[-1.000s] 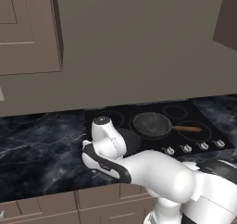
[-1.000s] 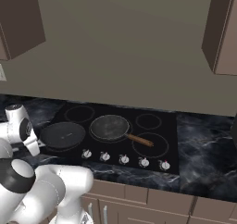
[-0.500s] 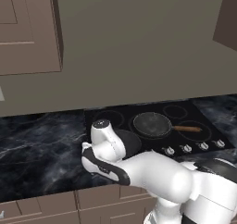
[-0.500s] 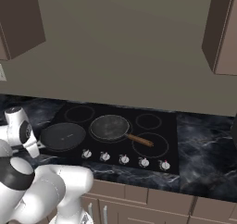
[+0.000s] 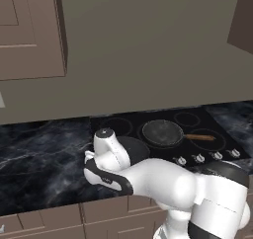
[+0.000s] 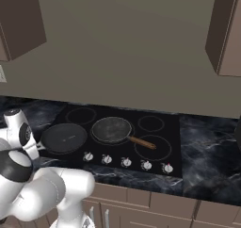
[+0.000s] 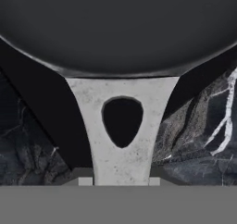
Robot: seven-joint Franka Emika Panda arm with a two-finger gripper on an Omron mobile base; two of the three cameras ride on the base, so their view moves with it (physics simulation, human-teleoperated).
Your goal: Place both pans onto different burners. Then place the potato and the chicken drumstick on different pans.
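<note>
Now the gripper (image 7: 121, 181), almost closed, holds the short grey handle (image 7: 121, 126) of the black pan (image 6: 63, 137), which sits on the cooktop (image 6: 155, 137) at 9 o'clock of the wooden-handled pan (image 6: 112, 129) on its burner.

A home kitchen. A black glass cooktop (image 6: 155, 142) with ring burners (image 6: 151, 123) and a row of silver knobs (image 6: 126, 162) sits mid-frame in a dark marbled counter (image 6: 207, 151). Two pans (image 6: 111, 129) rest on it. Brown wall cabinets (image 5: 29, 30) hang in the upper corners, with drawers (image 6: 172, 206) along the bottom edge and a plain taupe wall (image 6: 127, 48) behind.
</note>
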